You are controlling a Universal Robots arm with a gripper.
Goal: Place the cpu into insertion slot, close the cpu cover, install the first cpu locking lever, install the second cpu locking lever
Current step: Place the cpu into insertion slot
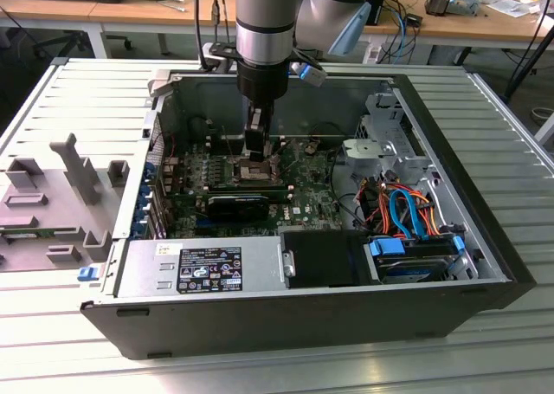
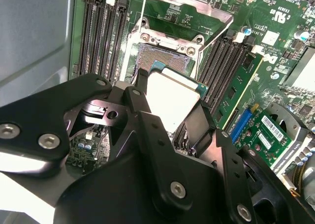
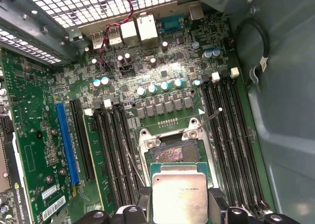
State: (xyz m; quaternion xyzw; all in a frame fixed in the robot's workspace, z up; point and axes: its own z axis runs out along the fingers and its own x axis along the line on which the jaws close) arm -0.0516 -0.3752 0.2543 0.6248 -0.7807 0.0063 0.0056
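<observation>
First wrist view: gripper [image 3: 180, 203] clamps cpu [image 3: 179, 190] by edges, partly over insertion slot [image 3: 173, 153].

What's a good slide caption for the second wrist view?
Gripper holds the cpu over the bare insertion slot, with the cpu cover standing open.

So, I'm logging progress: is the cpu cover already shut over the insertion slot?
No: in the second wrist view the cpu cover stands tilted up, and the insertion slot lies exposed.
</observation>
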